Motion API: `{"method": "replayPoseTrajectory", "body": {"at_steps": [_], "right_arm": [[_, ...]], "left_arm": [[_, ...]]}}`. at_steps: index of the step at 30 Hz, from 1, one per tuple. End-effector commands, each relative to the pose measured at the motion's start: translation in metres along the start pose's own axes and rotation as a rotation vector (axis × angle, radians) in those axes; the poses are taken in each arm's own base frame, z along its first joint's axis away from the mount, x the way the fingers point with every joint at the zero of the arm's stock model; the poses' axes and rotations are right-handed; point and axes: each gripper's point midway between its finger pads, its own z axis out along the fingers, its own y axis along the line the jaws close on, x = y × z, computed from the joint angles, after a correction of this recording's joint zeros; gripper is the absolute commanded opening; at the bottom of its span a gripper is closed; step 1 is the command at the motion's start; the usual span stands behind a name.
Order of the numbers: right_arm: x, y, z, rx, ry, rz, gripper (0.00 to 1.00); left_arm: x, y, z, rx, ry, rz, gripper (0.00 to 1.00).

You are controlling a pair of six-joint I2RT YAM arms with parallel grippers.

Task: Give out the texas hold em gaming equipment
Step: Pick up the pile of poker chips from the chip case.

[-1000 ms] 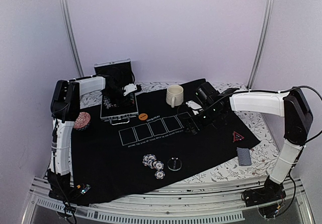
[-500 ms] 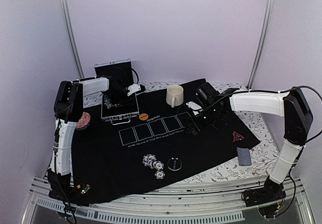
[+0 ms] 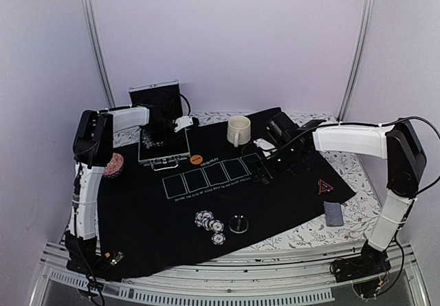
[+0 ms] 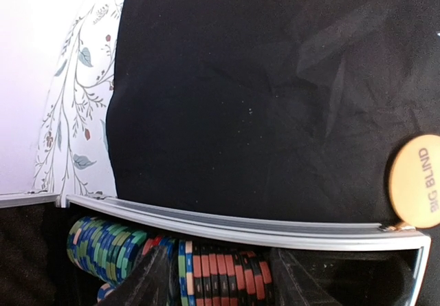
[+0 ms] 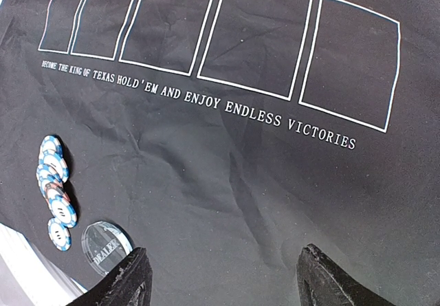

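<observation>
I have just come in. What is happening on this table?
Two robot arms are laying out a poker game. The left arm holds its jaws open over the rows of chips in the metal case. The right arm hovers with open, empty jaws over the black mat, near the printed card boxes. A few loose chips and a dealer button already lie on the mat.

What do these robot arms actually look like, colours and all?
The left arm and right arm are white tubular shells joined by black joints, with thin black cables trailing along. The left pincer and right pincer are dark, each with two tapered black fingers.
</observation>
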Motion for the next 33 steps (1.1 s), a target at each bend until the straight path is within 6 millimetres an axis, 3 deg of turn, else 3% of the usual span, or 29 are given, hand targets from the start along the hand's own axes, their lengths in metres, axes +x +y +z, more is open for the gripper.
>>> {"method": "replayPoseTrajectory", "body": {"at_steps": [1,10,20,25,33], "right_arm": [[-0.005,0.0,-0.002,-0.011,-0.004,0.007,0.75],[0.0,0.0,0.001,-0.013,0.007,0.005,0.75],[0.003,0.001,0.004,-0.022,0.018,0.016,0.75],[0.001,0.001,0.003,-0.023,0.018,0.019,0.75],[0.005,0.002,0.005,-0.029,0.031,0.031,0.76]], "left_arm": [[0.076,-0.041,0.013,0.125,0.227,-0.078,0.52],[0.073,-0.032,-0.01,0.151,0.164,-0.11,0.54],[0.088,-0.028,0.001,0.117,0.214,-0.089,0.54],[0.091,-0.022,0.015,0.066,0.246,-0.069,0.49],[0.076,-0.028,0.02,0.093,0.187,-0.067,0.49]]}}
